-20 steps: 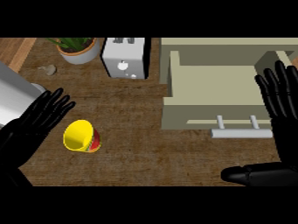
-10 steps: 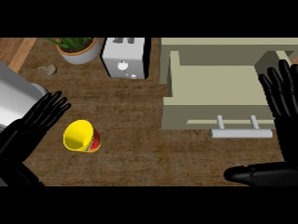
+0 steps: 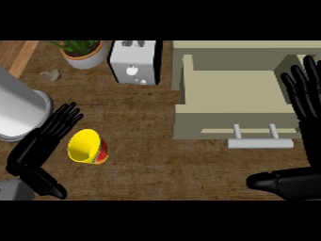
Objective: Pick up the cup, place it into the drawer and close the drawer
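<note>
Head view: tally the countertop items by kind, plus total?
Cup: 1
Drawer unit: 1
Toaster: 1
Potted plant: 1
Small brown lump: 1
White cylinder: 1
Total: 6

Light is even and moderately bright, falling from above with no glare. The yellow cup (image 3: 86,146), just right of the left hand (image 3: 43,141), shows a bright lit rim and a darker inside. A soft shadow lies under the drawer handle (image 3: 259,141), left of the right hand (image 3: 317,106). Both black hands show only faint sheen. Edges look straight, without bending.
</note>
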You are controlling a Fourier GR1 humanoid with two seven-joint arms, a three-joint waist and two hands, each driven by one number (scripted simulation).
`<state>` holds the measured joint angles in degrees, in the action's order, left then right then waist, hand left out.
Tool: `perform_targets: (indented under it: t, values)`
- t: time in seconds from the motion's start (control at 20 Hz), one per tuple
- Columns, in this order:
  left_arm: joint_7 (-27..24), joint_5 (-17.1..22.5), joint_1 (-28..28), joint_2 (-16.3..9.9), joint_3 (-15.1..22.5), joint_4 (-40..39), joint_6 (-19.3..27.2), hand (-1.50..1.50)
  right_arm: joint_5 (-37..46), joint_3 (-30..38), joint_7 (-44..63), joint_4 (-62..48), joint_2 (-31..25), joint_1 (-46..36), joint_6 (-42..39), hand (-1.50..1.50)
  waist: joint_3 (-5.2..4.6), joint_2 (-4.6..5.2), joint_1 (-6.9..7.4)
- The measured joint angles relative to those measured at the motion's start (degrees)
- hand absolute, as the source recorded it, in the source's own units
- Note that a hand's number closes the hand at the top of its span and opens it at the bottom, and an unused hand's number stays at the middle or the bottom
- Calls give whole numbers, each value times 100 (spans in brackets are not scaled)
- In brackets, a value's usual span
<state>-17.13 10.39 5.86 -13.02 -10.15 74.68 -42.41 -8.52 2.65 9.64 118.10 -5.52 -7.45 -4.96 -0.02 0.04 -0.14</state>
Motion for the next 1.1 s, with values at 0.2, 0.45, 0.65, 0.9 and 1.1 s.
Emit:
perform_targets:
  t: [0.2, 0.45, 0.65, 0.9, 1.1]
  values:
    - [-344, -360, 280, -36, 7, -632, 134, -150, 11, -17, 10, 36, 24, 37, -10, -150, 0, -1, -3]
    - [-972, -807, 461, -155, 60, -1445, 334, -150, 133, -128, -158, 22, 93, 203, -57, -150, -2, 0, -8]
    - [-1377, -1036, 693, -166, 124, -2137, 557, -150, 71, -87, -93, 58, 62, 185, -100, -150, -2, 2, -17]
    - [-1844, -1210, 912, -216, 177, -2814, 824, -150, 199, -240, 0, 159, 144, 156, -16, -150, -3, 4, -21]
    - [-2258, -1401, 1155, -293, 248, -3453, 1044, -150, 109, -151, -135, -4, 115, 142, -108, -150, -5, 12, -38]
